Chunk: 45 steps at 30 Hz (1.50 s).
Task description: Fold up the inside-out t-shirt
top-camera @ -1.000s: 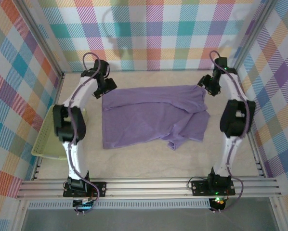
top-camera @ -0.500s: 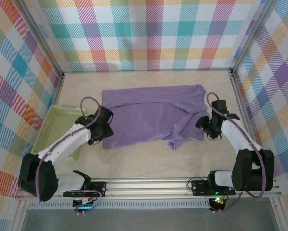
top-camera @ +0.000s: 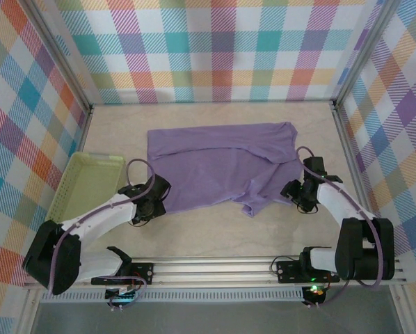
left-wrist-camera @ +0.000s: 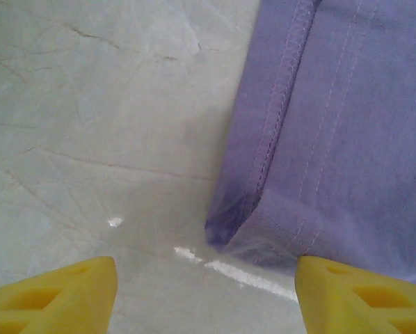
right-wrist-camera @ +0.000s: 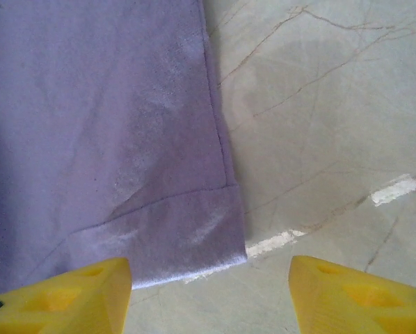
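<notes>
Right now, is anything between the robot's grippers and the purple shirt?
Nothing visible. The t-shirt's near corners lie on bare table, just ahead of the open left gripper and open right gripper.

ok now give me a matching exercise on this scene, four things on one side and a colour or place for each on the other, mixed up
Things:
1. t-shirt
2. basket
3. table
4. back wall

Descriptions:
a. pale marbled beige
b. lime green, at the table's left edge
c. multicoloured plaid
d. lavender, spread out mid-table

Pairs: 1-d, 2-b, 3-a, 4-c
</notes>
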Tool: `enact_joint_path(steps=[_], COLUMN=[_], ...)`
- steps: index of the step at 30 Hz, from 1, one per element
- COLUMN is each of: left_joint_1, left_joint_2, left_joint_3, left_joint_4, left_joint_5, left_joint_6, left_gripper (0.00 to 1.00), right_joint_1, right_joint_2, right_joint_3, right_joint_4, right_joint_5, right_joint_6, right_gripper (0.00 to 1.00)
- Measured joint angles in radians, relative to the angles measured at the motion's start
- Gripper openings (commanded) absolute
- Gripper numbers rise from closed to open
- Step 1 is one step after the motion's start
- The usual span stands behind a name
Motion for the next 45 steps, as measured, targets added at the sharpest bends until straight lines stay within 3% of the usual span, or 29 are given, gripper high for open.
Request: enact_joint_path(steps=[5,8,17,27,37,45], left_joint_1=[0.003,0.011,0.031,0.031,0.031,0.031], left_joint_2=[0.086,0.125,0.16,0.108,-0.195,-0.368], left_joint_3=[0.0,0.0,0.005,0.005,0.004,0.004], left_joint_4=[0.076,0.112,0.18,0.174,0.11,0.066], left_joint_5=[-0.006,-0.006,0.011,0.03,0.0,-0.043], left_joint_6=[0.015,0.024,0.056,0.074,0.071,0.036], left_gripper=[0.66,0.58,0.3,0.08,0.02,0.02], right_joint_1=[0.006,0.015,0.032,0.037,0.037,0.019], right_joint_2=[0.062,0.097,0.134,0.035,-0.247,-0.366], right_joint_3=[0.0,0.0,0.035,0.068,0.204,0.338], right_joint_4=[0.02,0.035,-0.003,-0.022,-0.208,-0.34], right_joint_5=[-0.018,-0.029,0.045,0.113,0.23,0.342], right_joint_6=[0.002,0.002,-0.008,-0.013,-0.025,-0.044], right_gripper=[0.57,0.5,0.0,0.0,0.0,0.0])
